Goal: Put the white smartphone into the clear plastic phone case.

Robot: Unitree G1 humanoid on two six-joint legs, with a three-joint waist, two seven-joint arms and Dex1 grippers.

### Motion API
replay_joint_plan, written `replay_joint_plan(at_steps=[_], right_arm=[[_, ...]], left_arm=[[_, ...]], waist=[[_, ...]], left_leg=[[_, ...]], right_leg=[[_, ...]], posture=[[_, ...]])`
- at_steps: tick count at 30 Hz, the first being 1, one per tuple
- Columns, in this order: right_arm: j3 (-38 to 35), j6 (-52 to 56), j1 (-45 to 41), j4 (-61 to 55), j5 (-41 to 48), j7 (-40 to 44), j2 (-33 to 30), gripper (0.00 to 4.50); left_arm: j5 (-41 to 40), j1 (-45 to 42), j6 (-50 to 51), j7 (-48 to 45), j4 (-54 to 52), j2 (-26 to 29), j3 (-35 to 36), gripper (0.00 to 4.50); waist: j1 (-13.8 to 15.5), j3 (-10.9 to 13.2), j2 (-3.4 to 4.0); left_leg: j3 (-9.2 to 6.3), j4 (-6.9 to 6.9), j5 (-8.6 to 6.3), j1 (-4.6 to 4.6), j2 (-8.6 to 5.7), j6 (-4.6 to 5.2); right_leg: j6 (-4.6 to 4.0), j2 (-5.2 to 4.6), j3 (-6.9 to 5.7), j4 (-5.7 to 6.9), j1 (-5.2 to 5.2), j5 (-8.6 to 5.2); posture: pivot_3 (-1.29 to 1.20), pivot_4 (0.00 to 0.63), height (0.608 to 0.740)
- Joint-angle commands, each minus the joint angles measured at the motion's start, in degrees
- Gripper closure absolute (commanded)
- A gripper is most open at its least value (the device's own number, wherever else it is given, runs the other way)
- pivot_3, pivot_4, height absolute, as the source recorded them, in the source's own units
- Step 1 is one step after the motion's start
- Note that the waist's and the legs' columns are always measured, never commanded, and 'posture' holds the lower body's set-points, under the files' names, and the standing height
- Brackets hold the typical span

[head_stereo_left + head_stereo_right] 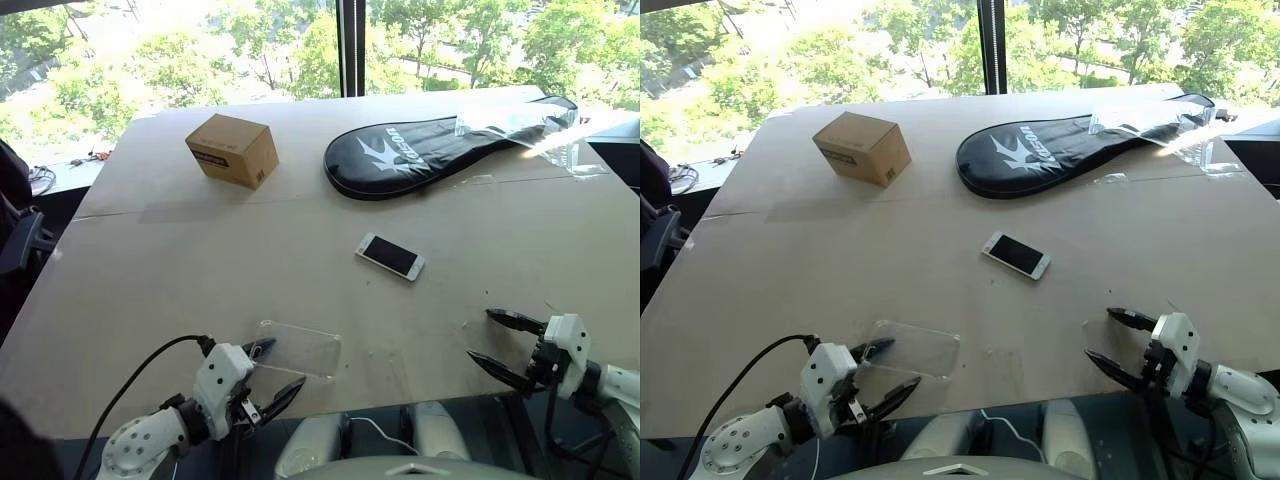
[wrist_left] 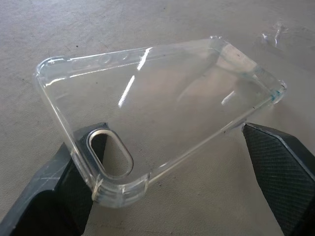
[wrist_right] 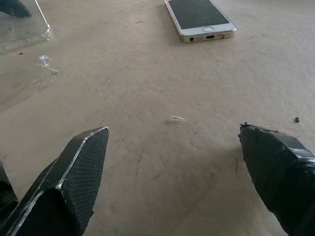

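The white smartphone lies flat, screen up, on the tan tabletop near its middle; the right wrist view shows its bottom end. The clear plastic phone case lies near the table's front edge, left of centre. My left gripper is open and straddles the case's near end. One finger sits under the corner with the camera cut-out, and the other finger is apart from the rim. My right gripper is open and empty at the front right, short of the phone.
A cardboard box stands at the back left. A black racket cover lies at the back right with a crinkled clear bag on its far end. The table's front edge runs just under both grippers.
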Motion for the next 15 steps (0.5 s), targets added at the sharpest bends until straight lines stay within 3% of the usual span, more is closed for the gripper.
replay_joint_plan(at_steps=[1,15], right_arm=[[-0.4,-0.3,-0.3,-1.2,0.7,0.2,-0.3,0.0],[0.5,-0.1,-2.2,-1.5,0.4,-0.8,0.1,0.0]], left_arm=[[0.6,0.6,-2.2,-0.1,-0.1,-0.3,-0.2,0.05],[1.2,-0.5,-5.0,-1.4,2.9,0.6,-0.1,0.05]], waist=[[0.0,0.0,0.0],[0.0,0.3,-0.16]], left_leg=[[0.0,0.0,0.0,0.0,0.0,0.0],[-0.07,-0.23,-0.02,-0.05,0.01,-0.01]], right_leg=[[0.0,0.0,0.0,0.0,0.0,0.0],[0.0,0.01,-0.03,-0.31,-0.01,0.01]], posture=[[0.0,0.15,0.74],[0.0,0.15,0.74]])
